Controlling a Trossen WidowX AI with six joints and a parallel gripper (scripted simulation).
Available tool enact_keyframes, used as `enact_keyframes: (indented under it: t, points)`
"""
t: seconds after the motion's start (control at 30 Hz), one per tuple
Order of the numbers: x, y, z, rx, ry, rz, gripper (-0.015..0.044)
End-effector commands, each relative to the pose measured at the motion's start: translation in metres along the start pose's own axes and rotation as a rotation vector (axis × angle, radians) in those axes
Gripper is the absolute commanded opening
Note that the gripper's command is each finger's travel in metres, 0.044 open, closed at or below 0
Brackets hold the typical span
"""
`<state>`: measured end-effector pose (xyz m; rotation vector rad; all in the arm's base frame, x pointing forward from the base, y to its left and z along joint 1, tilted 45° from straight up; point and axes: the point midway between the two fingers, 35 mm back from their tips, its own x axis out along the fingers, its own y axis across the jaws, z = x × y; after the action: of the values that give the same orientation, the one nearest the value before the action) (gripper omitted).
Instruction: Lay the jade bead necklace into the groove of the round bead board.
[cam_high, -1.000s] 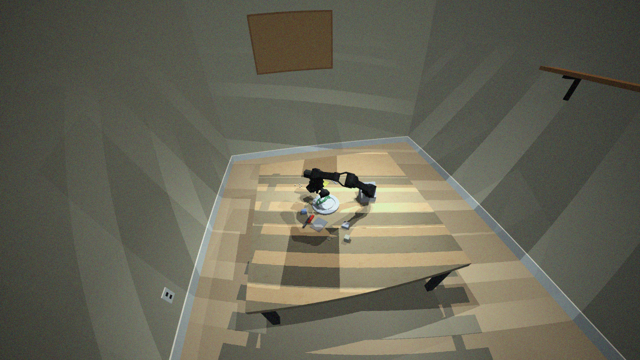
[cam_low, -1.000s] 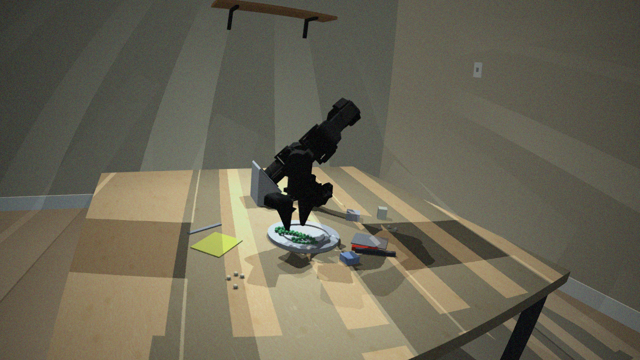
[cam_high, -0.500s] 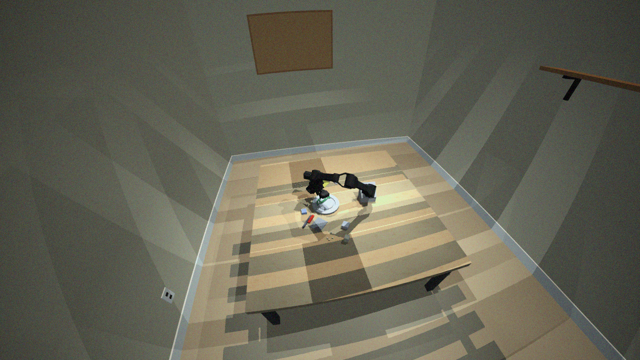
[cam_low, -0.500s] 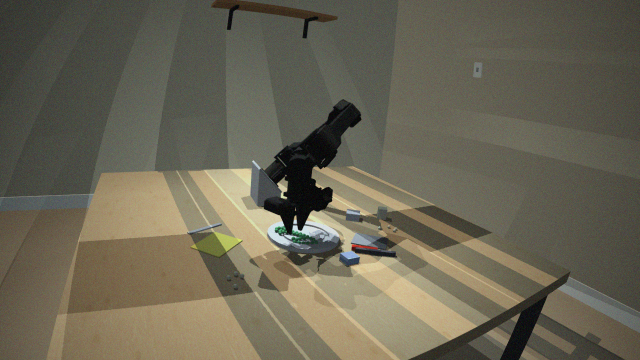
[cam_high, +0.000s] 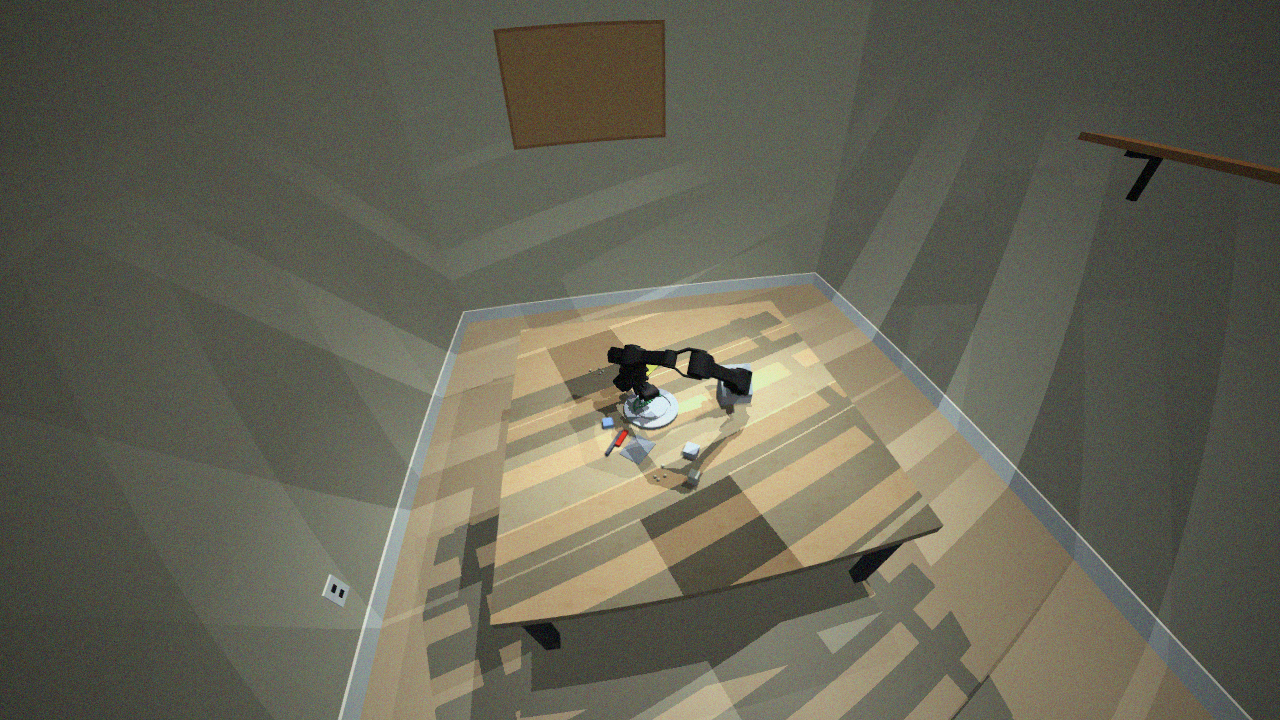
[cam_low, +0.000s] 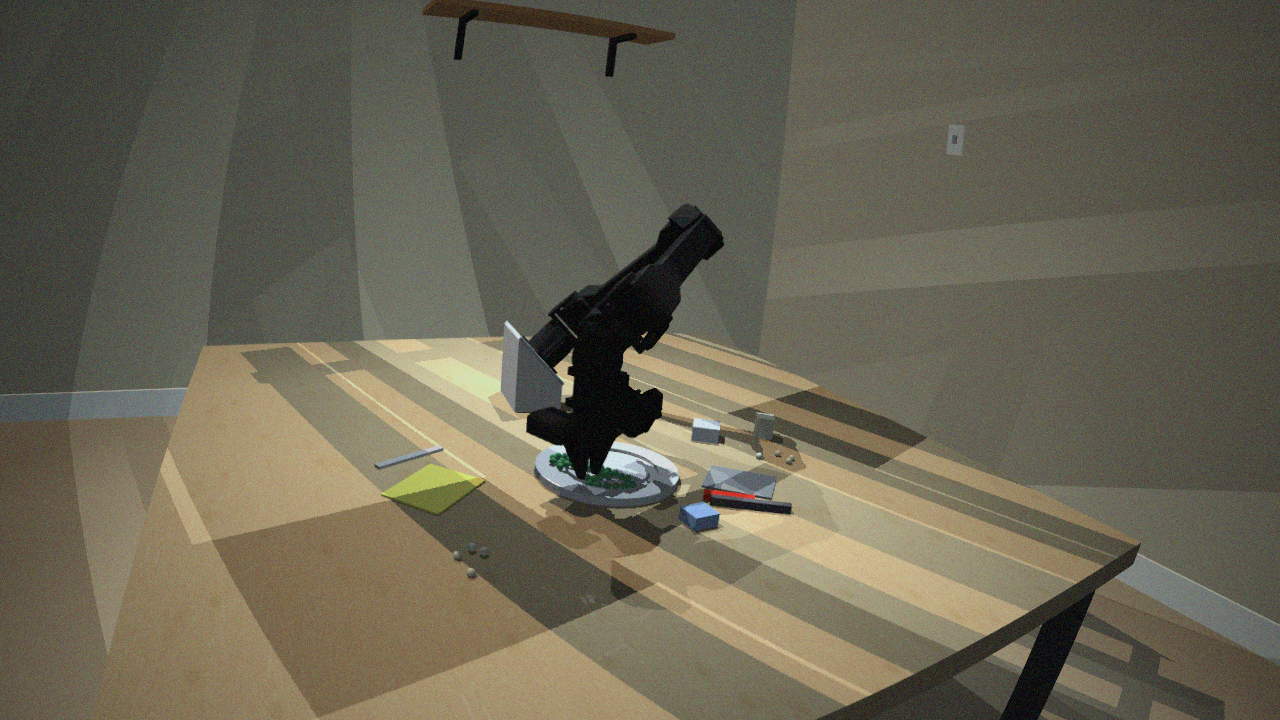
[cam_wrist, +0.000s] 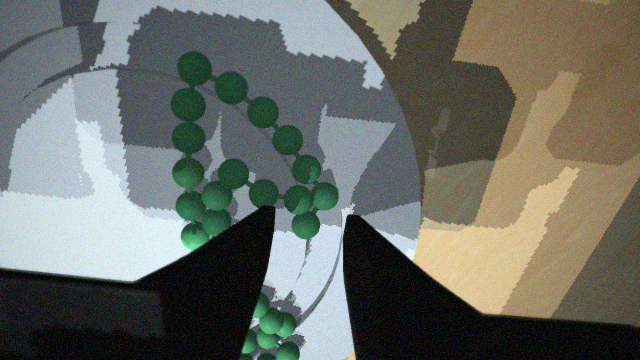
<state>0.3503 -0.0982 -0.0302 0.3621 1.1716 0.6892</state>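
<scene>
The jade bead necklace lies bunched and folded on one side of the round bead board. In the wrist view its long narrow loop crosses the groove line, and a second cluster shows lower down, partly behind the left finger. My gripper is low over the board, its fingers partly apart with a narrow gap. A few beads lie just beyond the fingertips, in line with the gap. No bead is seen gripped. The left finger hides part of the necklace.
A yellow-green square and a grey stick lie left of the board in the exterior view. A blue block, a red and black tool and a grey plate lie at its right.
</scene>
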Motion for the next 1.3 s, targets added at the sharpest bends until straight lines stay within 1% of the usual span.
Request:
enact_keyframes:
  t: [0.0, 0.5, 1.27]
  points:
    - [0.0001, 0.0002, 0.0004, -0.002, 0.0, 0.0, 0.0102]
    - [0.0001, 0.0002, 0.0004, -0.002, 0.0, 0.0, 0.0002]
    - [-0.006, -0.0065, -0.0052, 0.008, 0.006, 0.011, 0.0]
